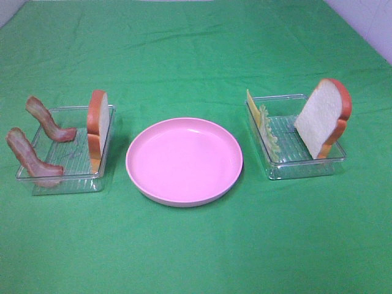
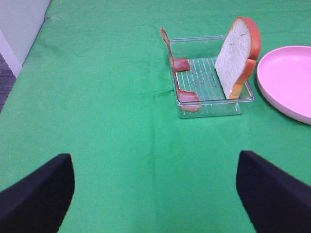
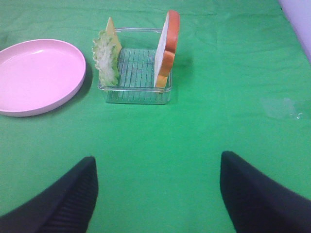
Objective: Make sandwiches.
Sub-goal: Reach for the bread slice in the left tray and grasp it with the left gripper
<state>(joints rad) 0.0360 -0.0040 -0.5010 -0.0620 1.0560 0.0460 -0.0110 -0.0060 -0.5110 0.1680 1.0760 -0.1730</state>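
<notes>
The sandwich parts stand apart in two clear trays. In the left tray [image 1: 67,177] two bacon strips [image 1: 49,119] curl up at the left side, and a bread slice [image 1: 98,125] leans on its right wall. The right tray [image 1: 306,165] holds a yellow cheese square [image 1: 252,110] and a lettuce leaf [image 1: 269,131] at its left wall, and a second bread slice [image 1: 324,116] at its right. My left gripper [image 2: 154,158] is open, well short of the bacon [image 2: 177,63] and bread [image 2: 237,58]. My right gripper [image 3: 158,159] is open, short of the lettuce [image 3: 106,58] and bread [image 3: 167,48]. Neither gripper shows in the high view.
A round pink plate [image 1: 184,160] with nothing on it sits between the two trays on the green cloth. The cloth's left edge and a dark grey floor show in the left wrist view. A pale wall shows at the high view's far right corner.
</notes>
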